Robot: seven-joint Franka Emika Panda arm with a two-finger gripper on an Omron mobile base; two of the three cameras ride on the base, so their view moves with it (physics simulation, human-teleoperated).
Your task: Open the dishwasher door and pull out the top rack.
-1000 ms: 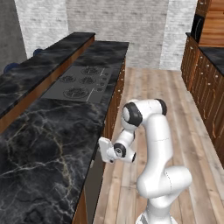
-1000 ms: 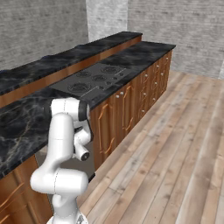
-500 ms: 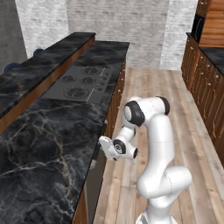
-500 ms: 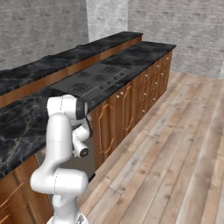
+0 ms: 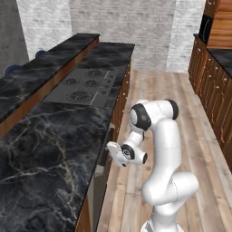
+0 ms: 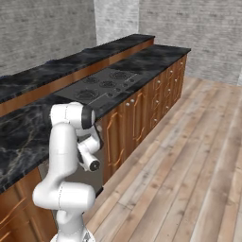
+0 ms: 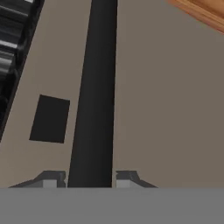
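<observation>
The dishwasher door (image 7: 166,87) is a flat grey-brown panel close ahead in the hand view, with a small dark rectangle (image 7: 49,119) on it. A dark bar handle (image 7: 94,87) runs along the panel and passes between my fingertips (image 7: 54,177). My gripper (image 7: 90,177) is shut on that handle, one tip on each side. In the left base view the gripper (image 5: 111,148) sits just under the counter edge, against the top of the grey door (image 5: 96,195). From the right, the door (image 6: 90,177) shows behind the arm. The top rack is hidden.
A black marble counter (image 5: 50,149) with a cooktop (image 5: 84,86) runs above the door. Reddish-brown cabinet doors (image 6: 137,118) continue along the row. Wooden floor (image 6: 189,156) lies open behind the arm, and more cabinets (image 5: 217,90) line the far right.
The hand has shifted slightly away from the counter, with the elbow swinging right. The fingers have drawn in a little around the handle.
</observation>
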